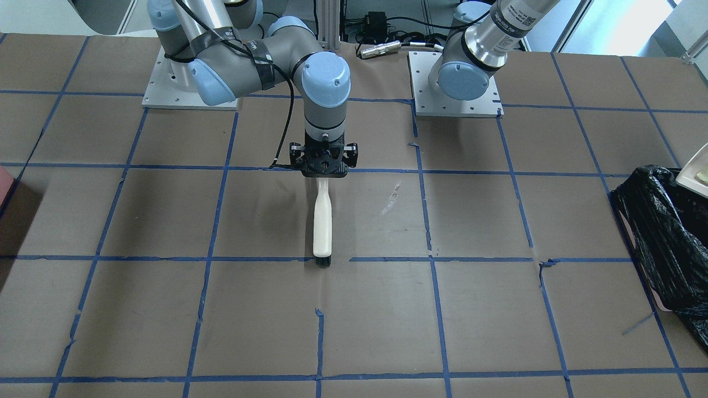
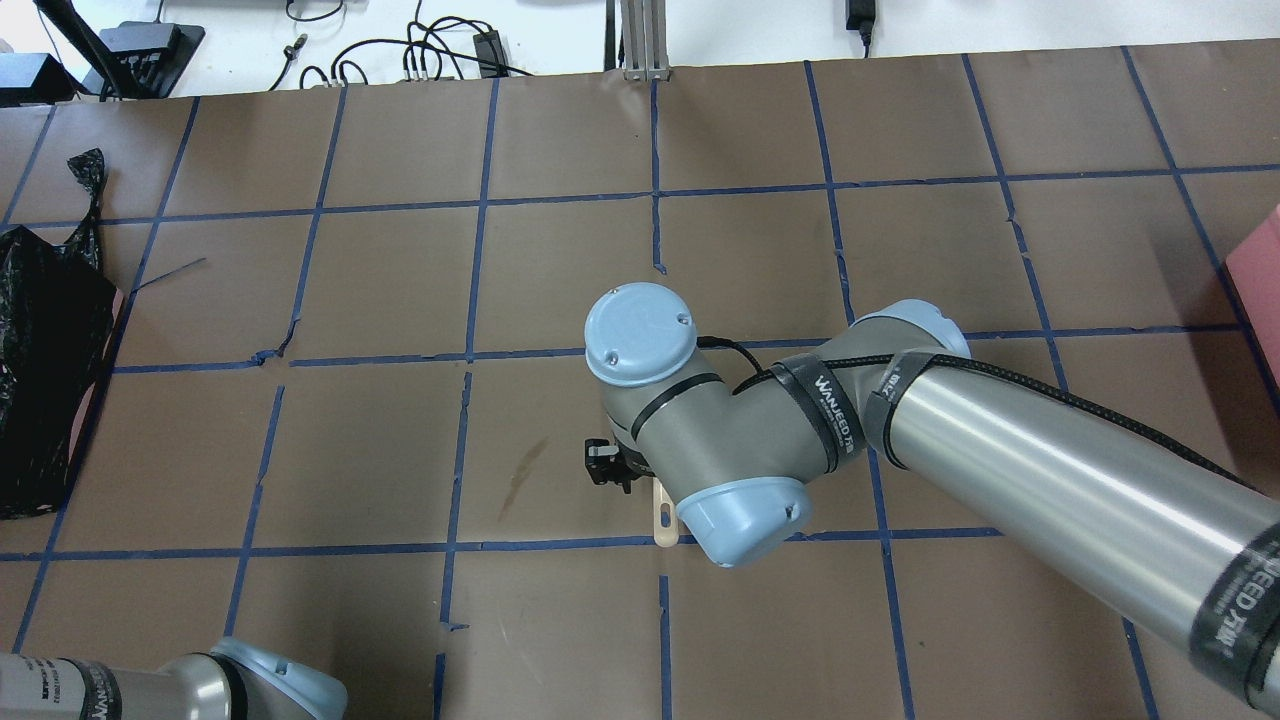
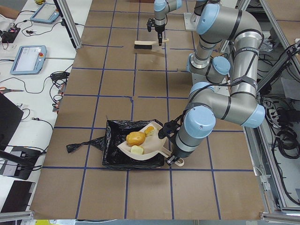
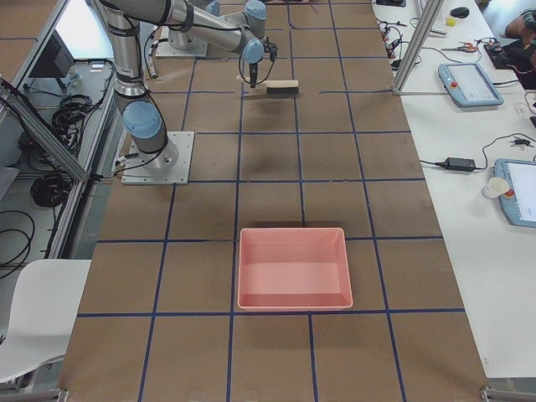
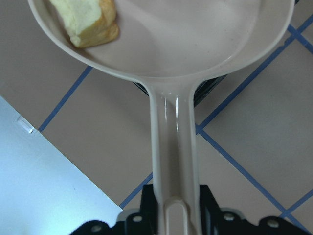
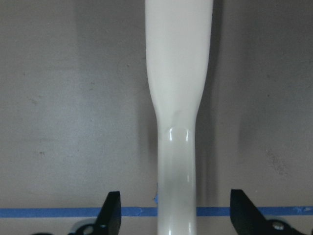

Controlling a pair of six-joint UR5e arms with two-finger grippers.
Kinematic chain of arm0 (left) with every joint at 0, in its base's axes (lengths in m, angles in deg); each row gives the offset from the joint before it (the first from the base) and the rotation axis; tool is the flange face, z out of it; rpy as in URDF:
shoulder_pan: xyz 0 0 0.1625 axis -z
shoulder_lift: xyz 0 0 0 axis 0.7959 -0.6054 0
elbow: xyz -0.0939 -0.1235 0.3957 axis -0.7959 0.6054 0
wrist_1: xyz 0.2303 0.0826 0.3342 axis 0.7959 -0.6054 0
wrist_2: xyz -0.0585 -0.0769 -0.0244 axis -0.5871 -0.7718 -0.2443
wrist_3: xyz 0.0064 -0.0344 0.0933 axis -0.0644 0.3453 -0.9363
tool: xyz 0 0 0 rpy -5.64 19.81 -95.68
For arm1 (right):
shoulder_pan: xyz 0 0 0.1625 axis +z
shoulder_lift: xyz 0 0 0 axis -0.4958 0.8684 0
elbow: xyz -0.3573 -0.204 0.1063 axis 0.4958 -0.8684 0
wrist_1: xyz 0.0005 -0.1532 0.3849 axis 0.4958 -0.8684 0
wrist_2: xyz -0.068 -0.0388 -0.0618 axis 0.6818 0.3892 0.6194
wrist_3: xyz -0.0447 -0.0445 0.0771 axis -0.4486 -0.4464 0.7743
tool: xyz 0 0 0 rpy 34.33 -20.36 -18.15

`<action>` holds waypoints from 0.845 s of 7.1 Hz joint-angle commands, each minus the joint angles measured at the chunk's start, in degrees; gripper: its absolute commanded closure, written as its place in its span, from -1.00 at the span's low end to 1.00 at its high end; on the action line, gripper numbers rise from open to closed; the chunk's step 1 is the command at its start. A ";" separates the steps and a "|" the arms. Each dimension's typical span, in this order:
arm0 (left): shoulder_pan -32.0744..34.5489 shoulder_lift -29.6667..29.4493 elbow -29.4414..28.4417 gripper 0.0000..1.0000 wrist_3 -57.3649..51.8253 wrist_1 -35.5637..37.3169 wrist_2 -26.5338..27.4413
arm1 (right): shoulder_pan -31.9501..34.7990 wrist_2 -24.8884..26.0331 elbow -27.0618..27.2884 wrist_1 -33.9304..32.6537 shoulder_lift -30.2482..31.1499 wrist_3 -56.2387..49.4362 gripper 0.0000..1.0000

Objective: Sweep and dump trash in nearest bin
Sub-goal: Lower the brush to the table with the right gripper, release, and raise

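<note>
Trash: 3 pieces, all lying in the dustpan, none on the table.
- 1 tan-brown lump, in the middle of the pan, lower centre of the left side view.
- 1 pale chunk, just below the lump, near the pan's lower rim.
- 1 second pale chunk, up and to the right of the lump.
- The left wrist view shows only one yellow-green piece, at the upper left of the frame, against the pan's inner wall.

Dustpan: 1, white. The pan is over the bin, with the handle running out towards the lower right in the left side view.

Left gripper: 1, pressed together on the end of the dustpan's handle, at the bottom centre of the wrist view.

Bin: 1, lined with crinkled black plastic. It is at the right edge of the front-facing view and the left edge of the overhead view.

Brush: 1, with a white handle and dark bristles, at the centre of the front-facing view, well apart from the bin.

Right gripper: 1, directly over the brush handle's upper end. Its fingers are spread, with a clear gap on each side of the handle.

Pink tray: 1, low in the centre of the right side view.
</note>
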 commanded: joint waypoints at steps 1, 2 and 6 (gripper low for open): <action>2.85 0.72 1.85 0.97 0.31 3.23 3.91 | -2.40 -0.11 -1.63 0.48 0.04 -0.46 -0.76; 5.14 0.38 1.86 0.97 0.13 5.33 6.28 | -4.07 -0.20 -4.95 2.13 -0.05 -1.08 -0.79; 7.08 -0.50 1.94 0.96 0.57 8.59 8.49 | -13.91 -1.34 -15.94 15.65 1.79 -10.38 -0.85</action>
